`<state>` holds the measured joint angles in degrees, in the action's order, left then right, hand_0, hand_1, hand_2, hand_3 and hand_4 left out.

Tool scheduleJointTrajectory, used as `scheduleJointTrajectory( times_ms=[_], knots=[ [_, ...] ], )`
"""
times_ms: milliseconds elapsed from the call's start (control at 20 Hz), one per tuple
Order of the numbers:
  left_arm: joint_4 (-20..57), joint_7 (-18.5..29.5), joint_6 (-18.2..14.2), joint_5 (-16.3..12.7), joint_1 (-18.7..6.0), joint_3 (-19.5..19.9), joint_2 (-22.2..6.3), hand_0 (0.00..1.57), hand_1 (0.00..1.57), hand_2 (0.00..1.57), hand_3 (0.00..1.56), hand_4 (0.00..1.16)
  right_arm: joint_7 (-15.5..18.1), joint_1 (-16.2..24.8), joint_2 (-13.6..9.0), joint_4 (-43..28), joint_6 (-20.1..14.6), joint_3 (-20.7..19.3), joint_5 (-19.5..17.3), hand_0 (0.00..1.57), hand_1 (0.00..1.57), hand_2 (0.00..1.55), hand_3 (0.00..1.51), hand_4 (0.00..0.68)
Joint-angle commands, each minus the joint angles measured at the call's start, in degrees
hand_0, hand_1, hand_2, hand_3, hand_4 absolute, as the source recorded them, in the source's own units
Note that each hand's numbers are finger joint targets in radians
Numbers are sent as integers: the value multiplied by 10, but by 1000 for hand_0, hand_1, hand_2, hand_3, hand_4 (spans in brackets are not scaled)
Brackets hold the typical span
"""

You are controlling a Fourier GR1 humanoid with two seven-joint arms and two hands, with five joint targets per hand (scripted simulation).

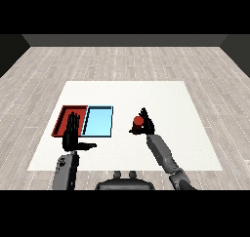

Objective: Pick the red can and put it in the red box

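Right hand [144, 125] around round red can [138, 120].

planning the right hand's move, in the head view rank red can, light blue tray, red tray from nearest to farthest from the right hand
1. red can: in the right hand, whose fingers curl round it.
2. light blue tray: to that hand's left, mid-table.
3. red tray: farthest left, beyond the blue one, partly behind the left hand.

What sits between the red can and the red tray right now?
In the head view, the light blue tray lies between the red can, held in the right hand, and the red tray.
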<state>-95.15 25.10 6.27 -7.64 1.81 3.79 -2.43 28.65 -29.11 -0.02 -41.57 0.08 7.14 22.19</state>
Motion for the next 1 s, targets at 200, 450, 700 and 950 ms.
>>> scheduleJointTrajectory(
  times_ms=[200,450,700,950],
  knots=[
    [7,-4,-6,3,-17,-5,5,0,0,0,0,0,-1,-15,0,-2,-55,81,53,0,0,0,0,0],
    [35,2,-33,24,-39,-15,23,0,0,0,0,0,-10,-53,-17,47,25,-22,11,0,0,0,0,0],
    [55,44,24,-18,-17,23,-13,0,0,0,0,0,-19,-61,0,44,-55,81,75,0,0,0,0,0],
    [-20,12,25,-17,25,-1,-5,0,0,0,0,0,10,-79,0,112,-48,75,91,0,0,0,0,0]
  ],
)
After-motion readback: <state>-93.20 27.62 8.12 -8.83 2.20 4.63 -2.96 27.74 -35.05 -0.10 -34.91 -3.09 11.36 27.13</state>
